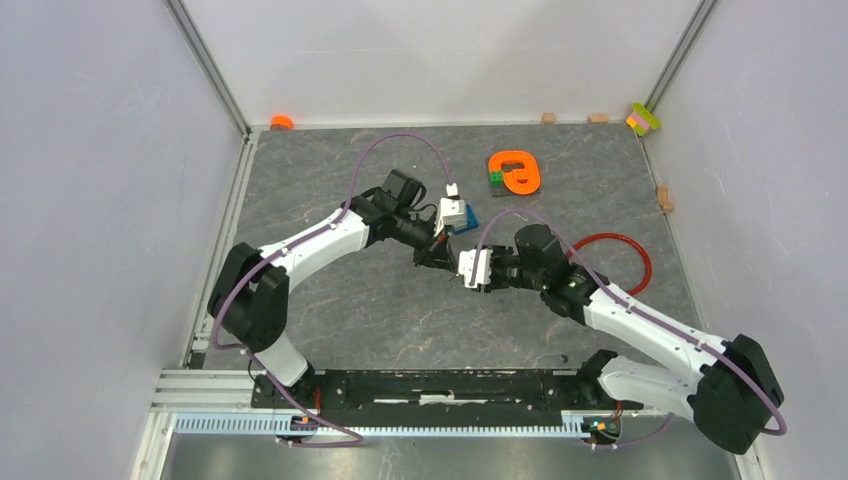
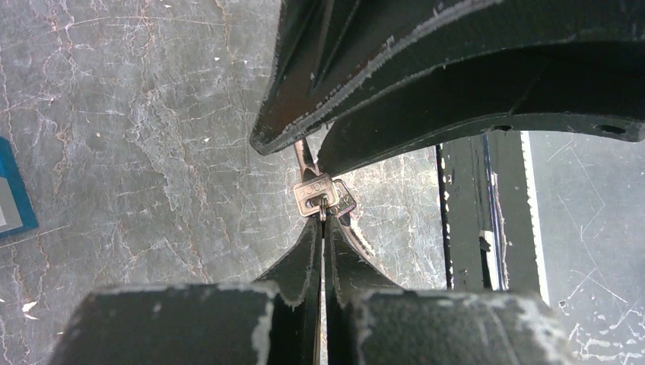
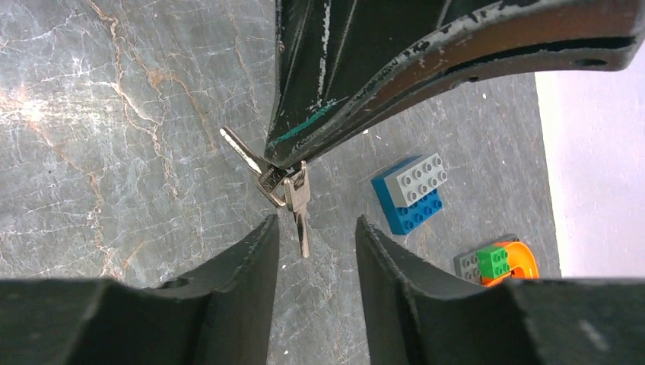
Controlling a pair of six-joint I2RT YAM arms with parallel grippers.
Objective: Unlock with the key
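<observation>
Left gripper (image 2: 323, 232), its scuffed black fingers pressed flat together, pinches the ring of the key (image 2: 318, 196), a small bunch of thin silver-grey metal blades. Right gripper (image 3: 316, 224) faces it with its curved, worn black fingers spread. One blade hangs between them, touching neither, and another juts sideways. Beneath lies the grey marbled table (image 3: 114, 114), with a studded blue-and-grey brick (image 3: 414, 190) nearby.

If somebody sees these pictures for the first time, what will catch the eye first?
In the middle, the left tool is shut on the key, which dangles just before the open right tool. Next come the bright orange piece at the far side and the red cable loop on the right.
</observation>
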